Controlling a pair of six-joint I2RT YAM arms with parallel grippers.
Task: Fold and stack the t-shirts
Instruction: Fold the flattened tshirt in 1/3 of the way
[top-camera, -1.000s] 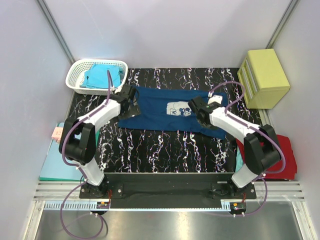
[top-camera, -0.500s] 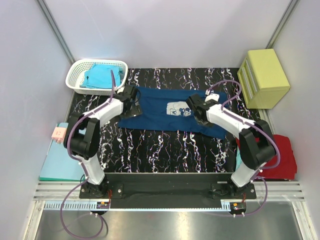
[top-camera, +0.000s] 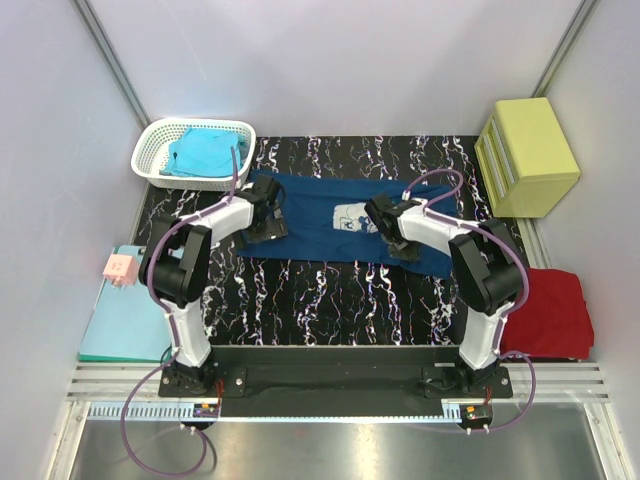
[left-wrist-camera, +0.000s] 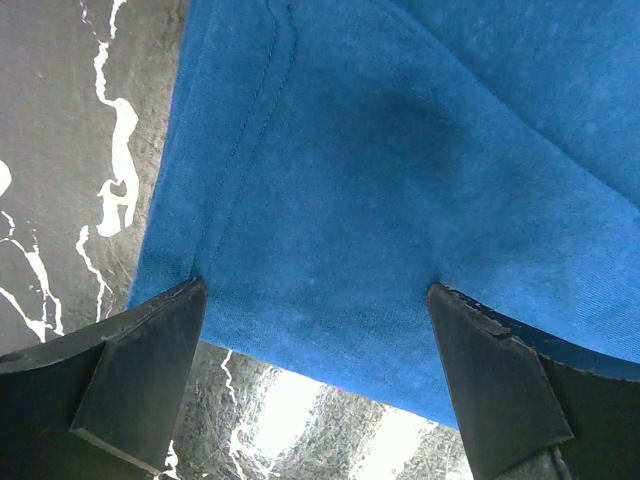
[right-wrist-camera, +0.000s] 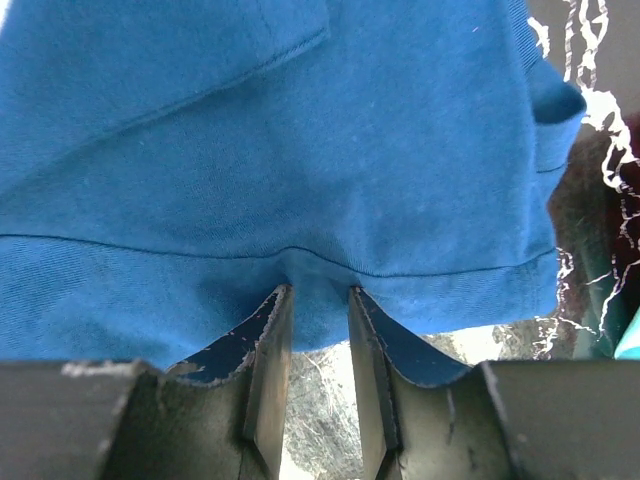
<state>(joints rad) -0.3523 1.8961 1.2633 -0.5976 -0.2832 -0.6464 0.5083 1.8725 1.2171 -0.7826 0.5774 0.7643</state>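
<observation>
The navy t-shirt (top-camera: 310, 232) lies spread on the black marbled table (top-camera: 320, 300), its pale chest print (top-camera: 352, 217) facing up. My left gripper (top-camera: 268, 216) hangs over the shirt's left end. In the left wrist view the left gripper (left-wrist-camera: 315, 290) stands open, its fingertips resting on the blue cloth (left-wrist-camera: 380, 180) near an edge. My right gripper (top-camera: 386, 226) is at the right part of the shirt. Seen from the right wrist, the right gripper (right-wrist-camera: 318, 290) is partly open over the hem (right-wrist-camera: 320, 265).
A white basket (top-camera: 150, 150) with turquoise t-shirts (top-camera: 200, 152) stands at the back left. At the back right sits a yellow drawer box (top-camera: 528, 155). A red t-shirt (top-camera: 555, 310) lies at the right edge. On the left are a teal clipboard (top-camera: 115, 322) and a pink tag (top-camera: 120, 266).
Both arms have swung inward, elbows closer to the centre. The right gripper has shifted a little left. The left gripper has moved slightly right over the shirt.
</observation>
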